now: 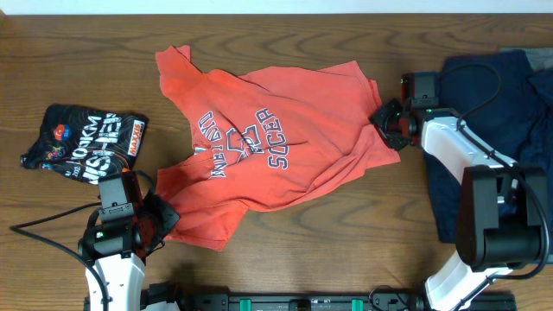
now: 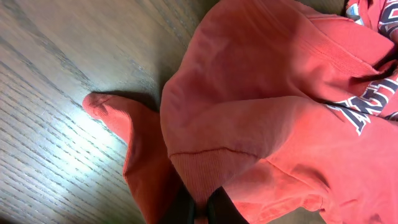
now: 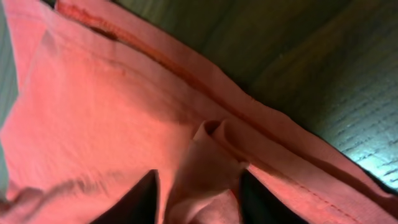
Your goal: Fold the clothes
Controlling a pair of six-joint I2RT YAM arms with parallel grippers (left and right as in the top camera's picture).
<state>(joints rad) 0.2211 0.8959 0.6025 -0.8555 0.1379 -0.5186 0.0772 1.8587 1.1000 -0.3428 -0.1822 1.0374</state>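
Note:
The coral-red T-shirt (image 1: 285,147) lies crumpled in the middle of the table, with its navy "SOCCER" lettering facing up. My left gripper (image 1: 154,216) is at the shirt's near-left corner. In the left wrist view its jaws (image 2: 200,211) are shut on a ribbed edge of the shirt (image 2: 261,124). My right gripper (image 1: 386,128) is at the shirt's right edge. In the right wrist view its fingers (image 3: 199,199) are closing around a bunched fold of the red cloth (image 3: 93,112) beside a stitched hem.
A small black shirt with white and orange print (image 1: 82,138) lies at the left. Dark navy garments (image 1: 510,112) lie at the right, under the right arm. Bare wooden table (image 1: 346,233) shows in front of the shirt.

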